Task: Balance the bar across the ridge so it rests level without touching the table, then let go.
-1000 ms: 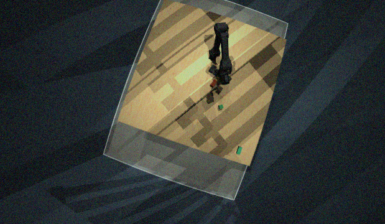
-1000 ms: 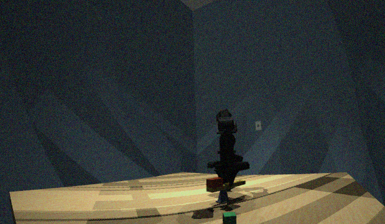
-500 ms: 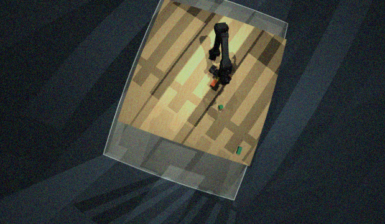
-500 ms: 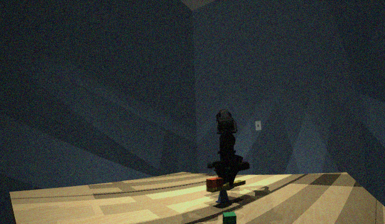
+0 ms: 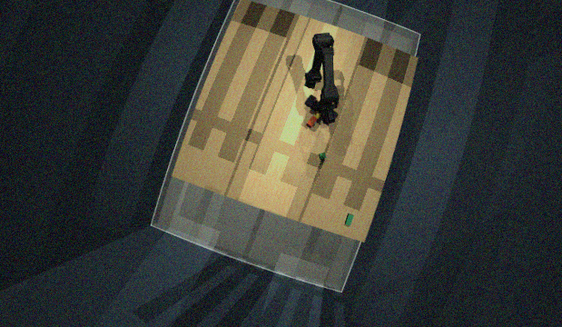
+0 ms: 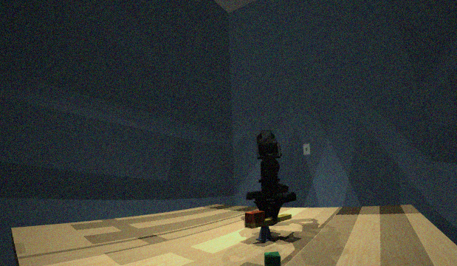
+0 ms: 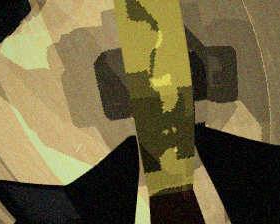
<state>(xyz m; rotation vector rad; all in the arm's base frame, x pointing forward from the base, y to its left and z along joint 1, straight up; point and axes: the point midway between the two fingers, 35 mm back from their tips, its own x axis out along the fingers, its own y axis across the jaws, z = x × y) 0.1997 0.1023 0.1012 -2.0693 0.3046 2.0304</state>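
The arm (image 5: 329,73) (image 6: 269,171) was matte black throughout, with slim, straight links and bulkier, rounded joints. Its tool (image 6: 271,219) (image 7: 164,136) was black too, with broad, angular fingers that narrowed towards their tips.

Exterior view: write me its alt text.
A black robot arm's gripper reaches down to a yellow bar above a small blue ridge. A red block sits at the bar's left end; a green block stands in front on the wooden table.
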